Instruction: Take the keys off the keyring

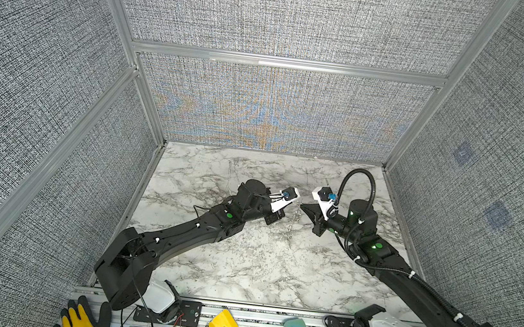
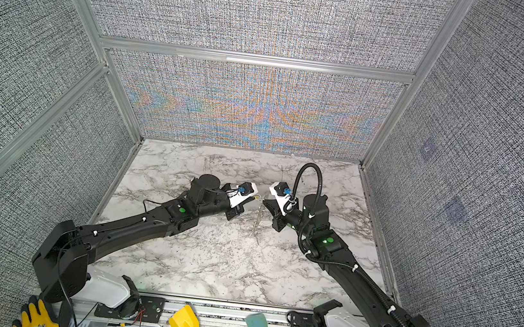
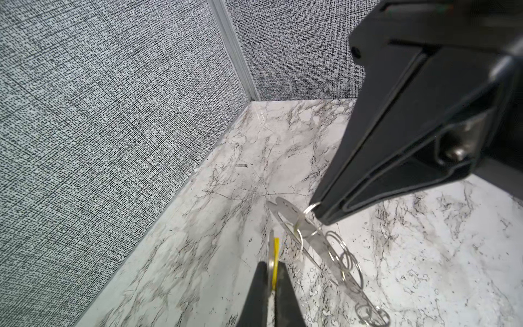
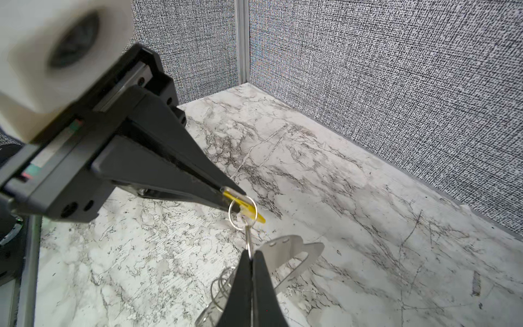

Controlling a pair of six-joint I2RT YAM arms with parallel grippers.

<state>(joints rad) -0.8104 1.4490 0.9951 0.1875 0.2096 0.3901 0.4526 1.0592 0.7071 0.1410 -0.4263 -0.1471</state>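
The keyring, a flat grey plate with an oval cut-out, hangs in the air above the marble surface, strung between the two arms and not lying down. The right tool is pressed together on a thin wire ring right at the keyring's holed edge, and this grip appears to carry the plate's weight. Just beside the keyring, on the side away from that tool, the left tool is clamped on the yellow-tagged key, which sits inside a second small ring linked towards the first. Held this way, the linkage is stretched between two fixed points, so I judge the aim is to steady the ring with one tool while the other works the key along the coil and off. Lifting everything clear of the surface gives the key room to turn. More wire rings dangle from the keyring's lower stretch. I cannot find the teal-tagged key in any view. The yellow one looks threaded on, so the task seems to be at an early stage.
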